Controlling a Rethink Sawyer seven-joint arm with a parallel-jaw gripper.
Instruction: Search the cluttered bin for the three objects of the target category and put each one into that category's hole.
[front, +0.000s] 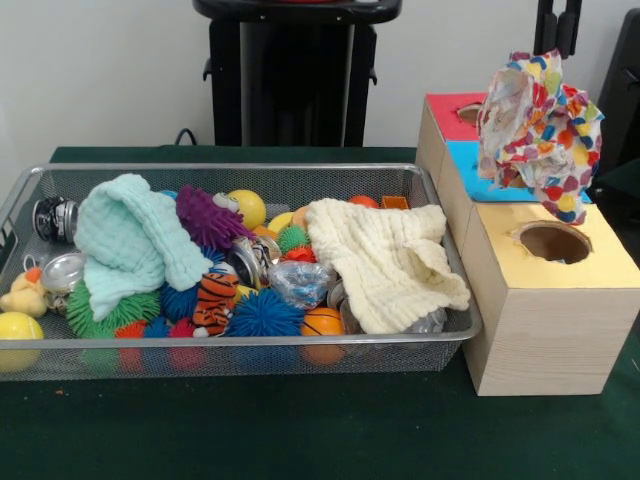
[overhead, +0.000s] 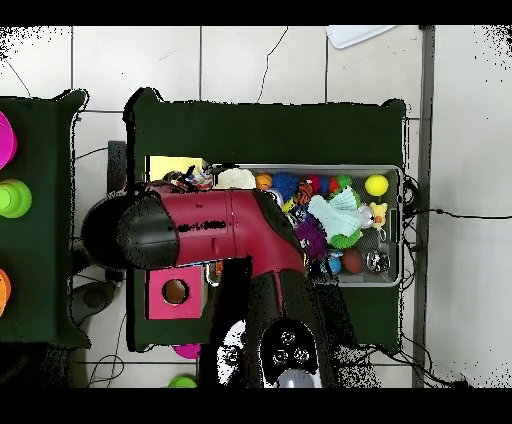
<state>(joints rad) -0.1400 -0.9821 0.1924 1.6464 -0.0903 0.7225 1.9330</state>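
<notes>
One printed fabric piece (front: 540, 130), white with red, blue, yellow and orange blotches, hangs bunched in the air above the blue and yellow box tops. It hangs from my gripper (front: 557, 42), whose black fingers come down at the top right and are shut on its upper end. The yellow-faced hole (front: 552, 242) lies just below and in front of the fabric. The wire mesh bin (front: 250, 345) stands to the left, full of toys. No other printed piece shows in it. In the overhead view my red arm (overhead: 220, 225) covers the blue box, and a bit of fabric (overhead: 195, 181) shows by the yellow face (overhead: 170, 166).
A mint-green waffle cloth (front: 130, 240) and a cream waffle cloth (front: 385, 260) lie over the toys in the bin. Behind the yellow box are the blue-faced box (front: 475, 170) and the red-faced box (front: 455, 105). The robot's pedestal (front: 295, 70) stands behind the bin.
</notes>
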